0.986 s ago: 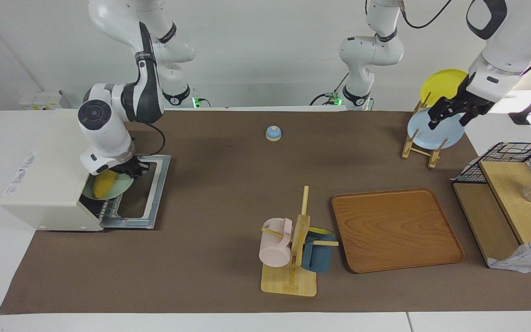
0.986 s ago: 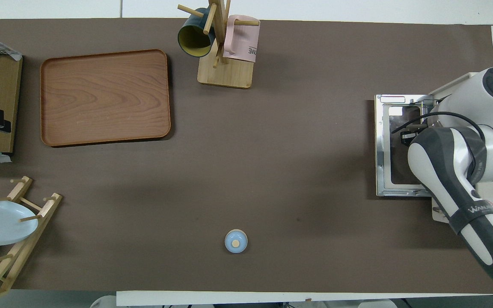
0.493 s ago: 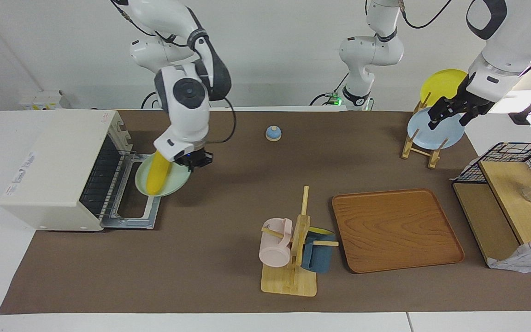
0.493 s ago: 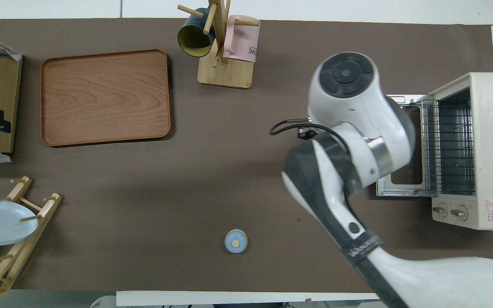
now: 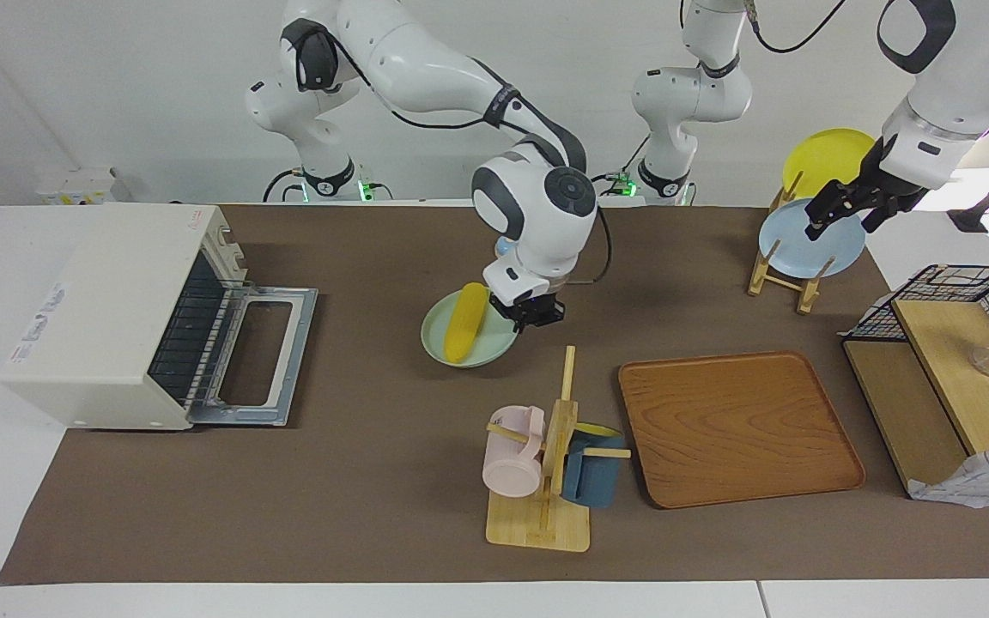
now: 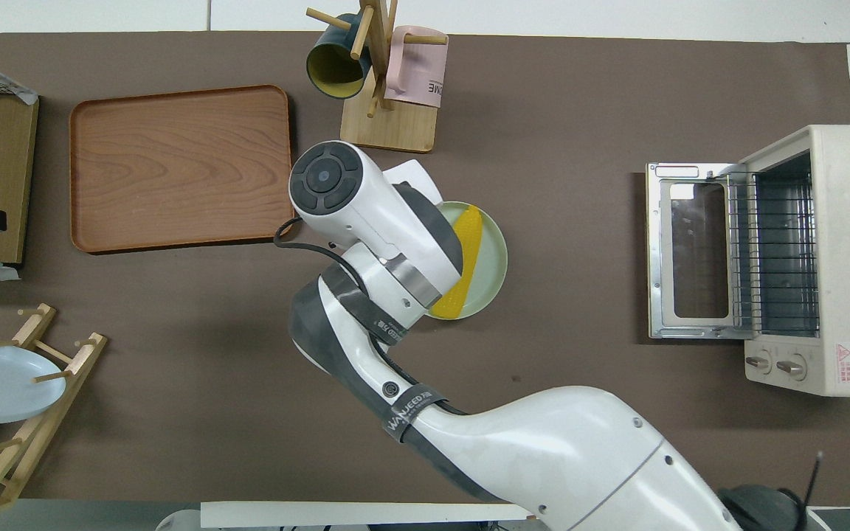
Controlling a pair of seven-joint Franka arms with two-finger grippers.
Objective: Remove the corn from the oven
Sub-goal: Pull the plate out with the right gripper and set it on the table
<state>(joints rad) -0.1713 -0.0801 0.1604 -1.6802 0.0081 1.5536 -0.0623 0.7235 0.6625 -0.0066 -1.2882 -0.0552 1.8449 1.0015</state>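
The corn (image 5: pixel 466 322) is lying on a pale green plate (image 5: pixel 494 350) that the right gripper (image 5: pixel 534 315) is holding by its rim, fingers clamped on the plate's edge, over the middle of the worktop (image 5: pixel 374 481), well apart from the oven (image 5: pixel 117 318). The facing view is showing this grip; overhead, the arm is covering it. The oven's door is lying open. The left gripper (image 5: pixel 842 210) is hanging beside the blue plate (image 5: pixel 795 249) in the dish rack; its fingers stand wide open.

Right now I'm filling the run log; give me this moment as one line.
corn: on green plate | right gripper: holds plate rim | oven: open | left gripper: waits at plate rack
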